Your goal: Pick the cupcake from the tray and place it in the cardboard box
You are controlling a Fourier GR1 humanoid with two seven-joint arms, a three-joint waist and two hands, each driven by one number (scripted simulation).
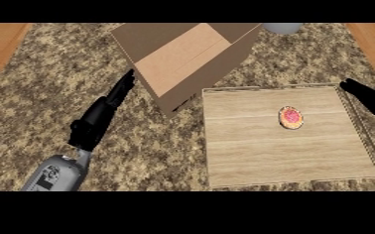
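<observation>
A small cupcake [290, 117] with pink-red topping sits on the wooden tray [249, 153], right of the tray's middle. The open cardboard box [183, 54] stands behind the tray's left corner, its opening facing up. My left hand [110, 101] stretches out with straight fingers, its tips close to the box's left side, holding nothing. My right hand [359, 93] shows only partly at the right edge, just past the tray's far right corner and apart from the cupcake; its shape there is unclear.
The counter top [88, 54] is speckled brown stone, with wooden strips at the far left and right corners. A grey rounded object [282, 28] peeks in behind the box at the top.
</observation>
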